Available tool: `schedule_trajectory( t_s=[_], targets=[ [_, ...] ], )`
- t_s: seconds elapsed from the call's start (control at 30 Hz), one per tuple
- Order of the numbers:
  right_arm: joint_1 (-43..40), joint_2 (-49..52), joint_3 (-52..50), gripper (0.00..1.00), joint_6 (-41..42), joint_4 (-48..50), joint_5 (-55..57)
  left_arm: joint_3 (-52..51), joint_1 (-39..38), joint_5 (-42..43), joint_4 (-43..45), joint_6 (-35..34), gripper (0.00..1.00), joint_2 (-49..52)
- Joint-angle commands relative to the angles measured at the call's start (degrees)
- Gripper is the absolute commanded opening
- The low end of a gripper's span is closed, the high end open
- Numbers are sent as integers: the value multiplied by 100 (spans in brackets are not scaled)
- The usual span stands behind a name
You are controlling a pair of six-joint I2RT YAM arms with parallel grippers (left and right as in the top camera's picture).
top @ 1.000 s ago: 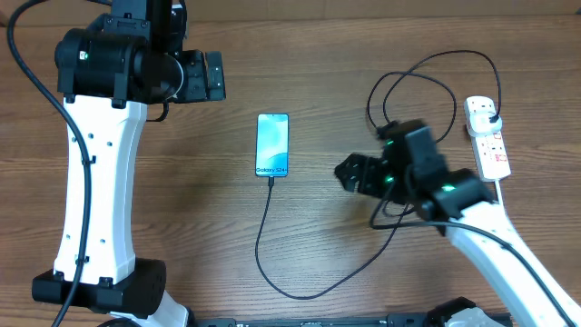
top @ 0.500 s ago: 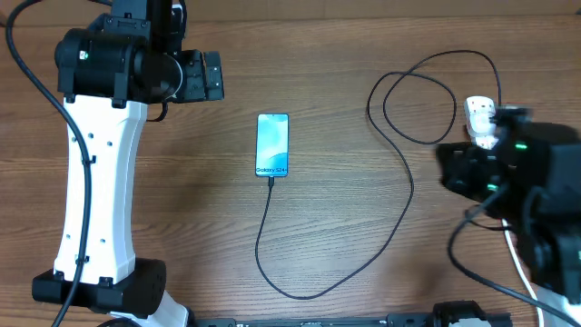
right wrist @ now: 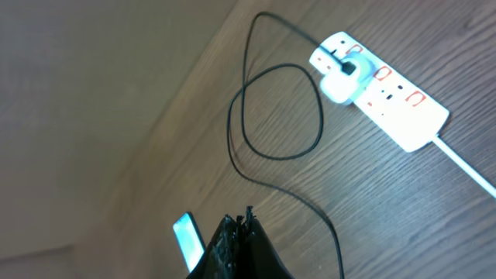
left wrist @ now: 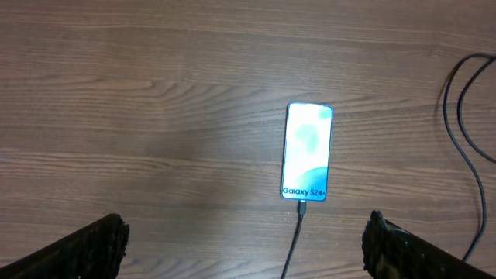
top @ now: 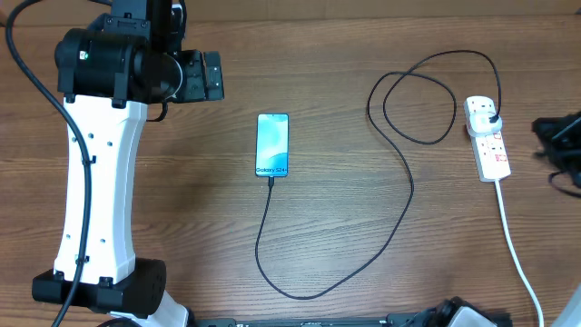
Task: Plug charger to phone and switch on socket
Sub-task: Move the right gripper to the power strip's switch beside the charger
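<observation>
The phone [top: 272,145] lies face up mid-table, its light blue screen lit. The charger [top: 399,222], a thin black cable, has its tip in the phone's near end. It curves round the front, loops at the back and ends in a plug [top: 487,113] seated in the white socket [top: 490,150] at the right. My left gripper [left wrist: 244,252] hangs open above the table, with the phone [left wrist: 308,151] just ahead and nothing between its fingers [left wrist: 85,248]. My right gripper [right wrist: 246,221] is shut on nothing, high up and off to the side of the socket [right wrist: 380,89].
The socket's thick white cord [top: 517,254] runs toward the front right edge. The right arm [top: 561,145] shows only as a dark shape at the right border. The left arm's white column [top: 95,182] stands at the left.
The right arm swung from the table's middle to the far right, past the socket, and its gripper closed. The left arm, phone and cable have not moved.
</observation>
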Motion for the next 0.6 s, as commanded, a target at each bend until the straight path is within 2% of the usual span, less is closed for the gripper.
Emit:
schedule_trajectory(
  t_s=[0.0, 0.17, 0.4, 0.57],
  targets=[
    [-815, 684, 96, 4, -616, 28, -1410, -7, -2, -76, 17, 68, 100, -7],
    [-1325, 1381, -380, 4, -643, 640, -1875, -7, -2, -76, 17, 68, 100, -7],
    [-1480, 1606, -2041, 4, 306, 3080, -1886, -7, -2, -76, 17, 68, 99, -7],
    [-1351, 1657, -2861, 4, 981, 4203, -1436, -7, -2, -76, 17, 68, 100, -7]
  ],
)
